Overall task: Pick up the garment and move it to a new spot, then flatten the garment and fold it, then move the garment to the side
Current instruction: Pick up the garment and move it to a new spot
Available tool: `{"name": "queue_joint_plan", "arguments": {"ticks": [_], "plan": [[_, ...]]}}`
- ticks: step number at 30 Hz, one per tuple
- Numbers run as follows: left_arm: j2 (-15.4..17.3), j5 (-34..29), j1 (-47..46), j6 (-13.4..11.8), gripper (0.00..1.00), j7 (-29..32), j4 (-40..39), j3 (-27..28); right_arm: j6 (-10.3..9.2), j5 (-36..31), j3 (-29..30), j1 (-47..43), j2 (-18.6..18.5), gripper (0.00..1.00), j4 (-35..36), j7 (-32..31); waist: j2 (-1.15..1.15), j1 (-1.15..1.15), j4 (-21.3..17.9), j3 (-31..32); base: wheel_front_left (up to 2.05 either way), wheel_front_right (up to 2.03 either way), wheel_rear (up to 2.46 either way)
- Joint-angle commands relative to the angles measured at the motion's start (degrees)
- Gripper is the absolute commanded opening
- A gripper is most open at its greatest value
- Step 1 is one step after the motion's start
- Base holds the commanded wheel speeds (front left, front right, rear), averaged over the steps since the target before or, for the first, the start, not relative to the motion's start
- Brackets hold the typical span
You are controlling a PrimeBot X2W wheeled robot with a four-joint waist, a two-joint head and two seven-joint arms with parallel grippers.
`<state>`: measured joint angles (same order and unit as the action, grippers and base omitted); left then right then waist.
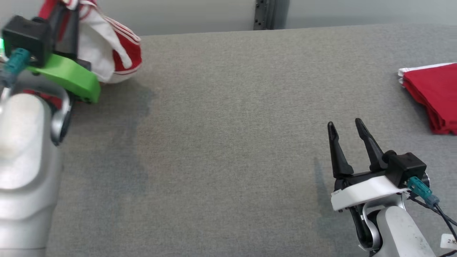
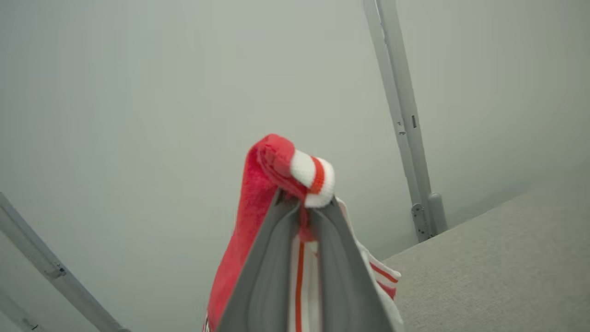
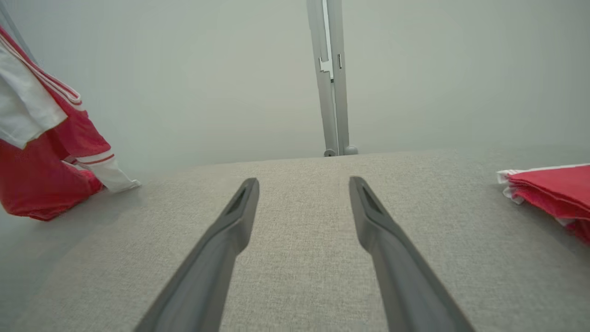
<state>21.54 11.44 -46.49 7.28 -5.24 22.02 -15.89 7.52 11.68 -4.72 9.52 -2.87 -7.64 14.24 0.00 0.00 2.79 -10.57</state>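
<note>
Fingers (image 2: 272,276) of the left gripper (image 2: 302,205) are pressed together on a bunched fold of the garment (image 2: 251,207), with a red roll and a white, red-striped cuff poking out just past the tips. The rest of the cloth hangs down on both sides of those fingers, a soft red and white jersey with thin stripes along its edges. In the head view the garment (image 1: 117,53) bulges in a rounded lump beside the green wrist plate (image 1: 68,76), and in the right wrist view its lower end seems to brush the table (image 1: 228,125), a flat surface covered in coarse grey woven fabric. A pale metal post (image 3: 329,78) stands at the table's far edge. The right gripper (image 1: 344,125) hovers low over the cloth surface with its long dark tapered fingers (image 3: 221,240) spread wide and holding nothing, well apart from the garment. Off to the right of those fingers lies a neatly folded stack of red cloth (image 1: 433,96) with white edging
</note>
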Motion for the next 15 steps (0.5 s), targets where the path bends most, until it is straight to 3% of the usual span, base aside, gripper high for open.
{"name": "queue_joint_plan", "arguments": {"ticks": [1,8,15], "plan": [[-1.3,0.9,1.9,0.2,0.00,1.0,-2.2,-1.4,-0.06,0.5,0.5,-1.0,-0.1,1.00,-0.2,0.4,0.00,0.00,-5.9,3.7,0.00,0.00,0.00],[-10.0,2.6,7.4,-0.1,0.00,3.5,-8.4,-10.1,-0.06,1.1,2.4,-0.8,0.0,1.00,-0.6,0.9,0.00,0.00,-12.2,1.6,0.00,0.00,0.00],[-17.0,3.4,8.5,-1.8,0.00,-0.3,-0.1,-15.3,-0.06,3.0,0.8,1.4,0.0,1.00,-0.8,0.9,0.00,0.00,-19.0,-3.2,0.00,0.00,0.00]]}}
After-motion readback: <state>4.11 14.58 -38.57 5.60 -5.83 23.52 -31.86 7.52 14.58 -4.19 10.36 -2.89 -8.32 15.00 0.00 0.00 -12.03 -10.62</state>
